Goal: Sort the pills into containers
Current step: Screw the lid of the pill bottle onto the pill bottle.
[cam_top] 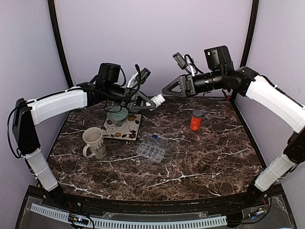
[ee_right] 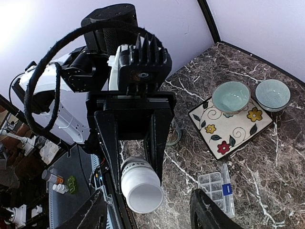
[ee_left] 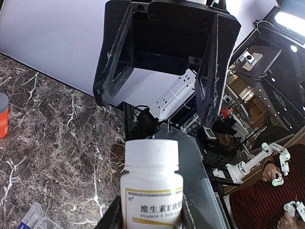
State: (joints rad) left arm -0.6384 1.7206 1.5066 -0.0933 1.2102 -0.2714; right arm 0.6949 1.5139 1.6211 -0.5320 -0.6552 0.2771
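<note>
Organiser box contents unclear; left end effector clamps white bottle; right end effector apart.

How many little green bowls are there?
2: one pale green round bowl sits on the flowered square tile; the other stands beside it on the dark marble table.

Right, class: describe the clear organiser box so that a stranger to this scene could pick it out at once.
Start at the dark marble table. Near its middle, right of the cream mug and just nearer the front edge than the flowered tile, lies the organiser box. It alone is flat, see-through and split into small cells.
</note>
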